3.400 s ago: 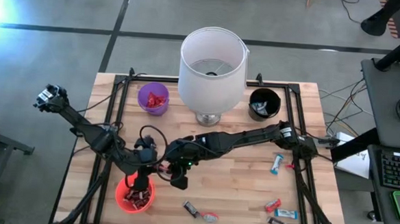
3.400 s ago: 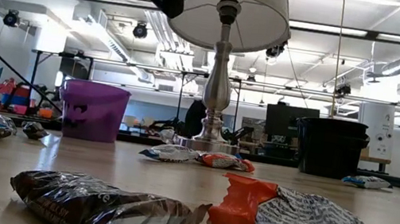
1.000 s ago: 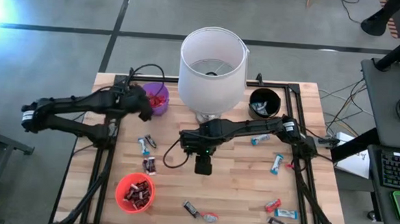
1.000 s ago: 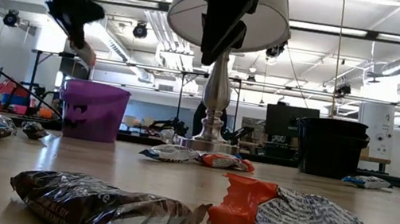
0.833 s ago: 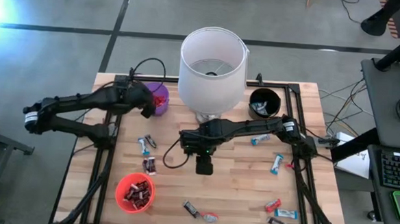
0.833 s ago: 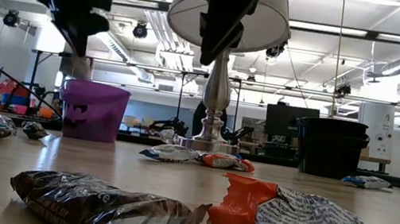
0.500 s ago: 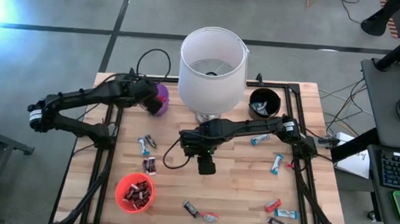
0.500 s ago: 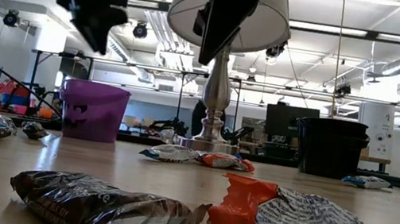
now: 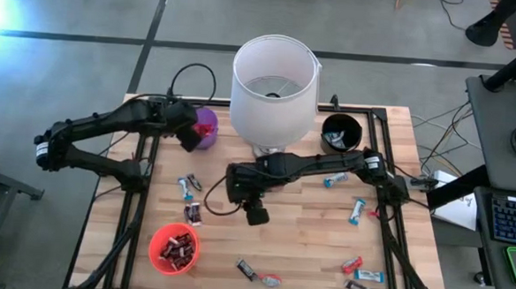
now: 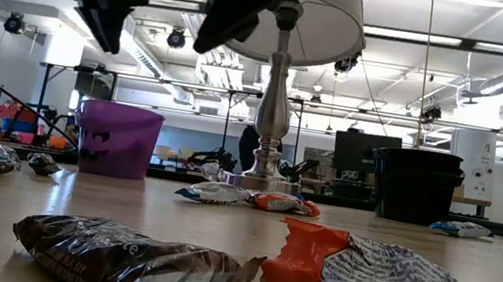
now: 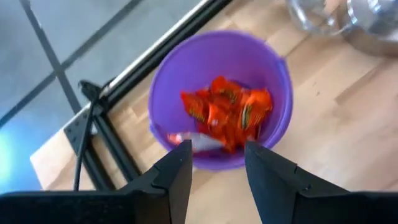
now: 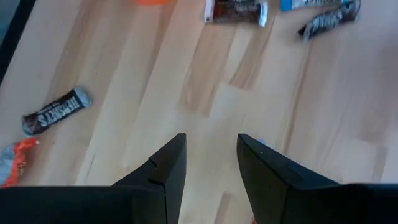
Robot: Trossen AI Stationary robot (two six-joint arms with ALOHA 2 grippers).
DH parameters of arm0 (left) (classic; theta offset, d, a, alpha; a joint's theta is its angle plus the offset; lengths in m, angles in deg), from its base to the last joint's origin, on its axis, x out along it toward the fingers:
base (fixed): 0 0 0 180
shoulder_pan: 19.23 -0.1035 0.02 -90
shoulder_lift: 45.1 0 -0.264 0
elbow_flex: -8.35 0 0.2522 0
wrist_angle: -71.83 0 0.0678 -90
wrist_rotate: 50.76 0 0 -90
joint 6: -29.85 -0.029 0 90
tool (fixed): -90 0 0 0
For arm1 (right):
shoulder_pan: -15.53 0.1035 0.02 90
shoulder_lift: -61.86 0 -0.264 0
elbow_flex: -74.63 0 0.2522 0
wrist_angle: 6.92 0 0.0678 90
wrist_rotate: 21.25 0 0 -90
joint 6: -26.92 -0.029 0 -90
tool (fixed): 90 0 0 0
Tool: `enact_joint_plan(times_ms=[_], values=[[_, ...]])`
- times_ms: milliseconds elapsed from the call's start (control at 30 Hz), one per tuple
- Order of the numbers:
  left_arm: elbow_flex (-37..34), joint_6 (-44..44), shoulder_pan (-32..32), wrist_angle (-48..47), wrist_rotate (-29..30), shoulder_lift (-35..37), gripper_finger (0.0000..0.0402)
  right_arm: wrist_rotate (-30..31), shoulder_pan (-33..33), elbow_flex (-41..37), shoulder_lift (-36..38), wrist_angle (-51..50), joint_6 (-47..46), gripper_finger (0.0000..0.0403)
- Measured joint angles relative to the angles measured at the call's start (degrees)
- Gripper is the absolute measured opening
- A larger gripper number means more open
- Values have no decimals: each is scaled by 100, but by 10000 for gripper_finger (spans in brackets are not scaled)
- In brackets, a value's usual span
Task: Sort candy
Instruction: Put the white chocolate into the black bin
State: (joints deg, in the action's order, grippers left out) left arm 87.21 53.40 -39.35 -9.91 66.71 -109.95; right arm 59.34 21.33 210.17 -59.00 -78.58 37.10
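L gripper [image 11: 217, 165] over purple cup [image 11: 219, 102] w/ red candy [image 11: 227, 115], fingers apart, empty. R gripper [image 12: 208, 158] mid-table, fingers apart, empty.

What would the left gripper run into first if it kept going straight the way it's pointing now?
Most likely the purple cup: the open left gripper points down at its near rim and the orange-red candy inside. Exact depth is unclear.
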Motion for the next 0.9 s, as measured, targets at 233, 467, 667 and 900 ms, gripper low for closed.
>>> enact_joint_plan(times_ms=[233, 467, 667, 900], values=[[-3, 157, 169, -258, -152, 32, 130, 0, -62, -248, -2, 408, 599, 134], [-5, 155, 210, -258, -154, 32, 130, 1, -65, -821, -11, 1195, 918, 134], [-5, 23, 210, -257, -453, 32, 129, 57, -159, -1263, -11, 1837, 1142, 134], [-7, -118, 259, -258, -814, 32, 129, 63, -403, -1801, -13, 2082, 991, 134]])
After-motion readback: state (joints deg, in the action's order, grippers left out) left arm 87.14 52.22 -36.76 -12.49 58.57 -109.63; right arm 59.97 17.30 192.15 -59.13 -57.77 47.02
